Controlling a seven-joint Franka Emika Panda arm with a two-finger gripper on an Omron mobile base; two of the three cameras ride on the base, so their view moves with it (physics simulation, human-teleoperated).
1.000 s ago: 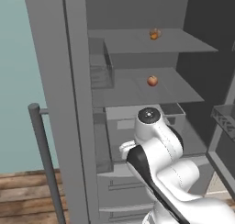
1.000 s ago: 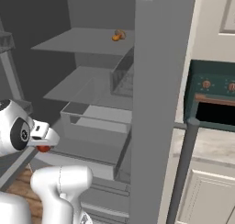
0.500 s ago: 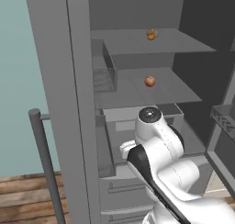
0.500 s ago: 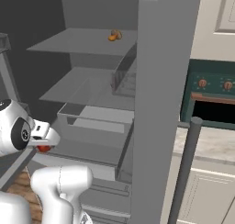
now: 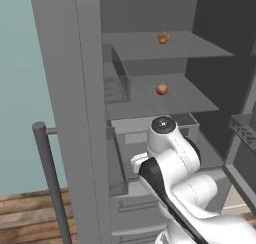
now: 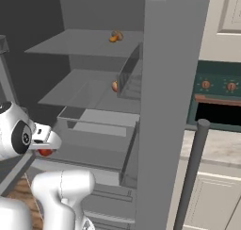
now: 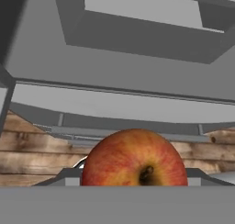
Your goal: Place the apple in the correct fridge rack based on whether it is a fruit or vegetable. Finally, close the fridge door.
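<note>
The apple [image 7: 134, 159], red with a dark stem dimple, sits between my fingertips in the hand view, and my gripper [image 7: 134, 178] is shut on it. In the right base view my gripper [image 6: 44, 146] hangs low at the left, in front of the open fridge, with the apple [image 6: 45, 152] showing red beneath it. The upper fridge rack [image 5: 200, 49] carries an orange-brown lumpy fruit [image 5: 163, 37]. A second round reddish fruit [image 5: 161, 89] lies on the middle fridge rack [image 5: 195, 100]. Both racks are well above my gripper.
Below the racks a grey drawer [image 6: 94, 123] sits pushed in. The open door with its wire bins [image 5: 245, 130] is at the right of the left base view. A tall grey panel [image 5: 70, 113] with a bar handle [image 5: 50, 178] rises beside the arm. An oven [image 6: 219, 102] is further right.
The whole picture has shifted a little, so the base has moved slightly. The arm keeps its pose with the apple still held.
</note>
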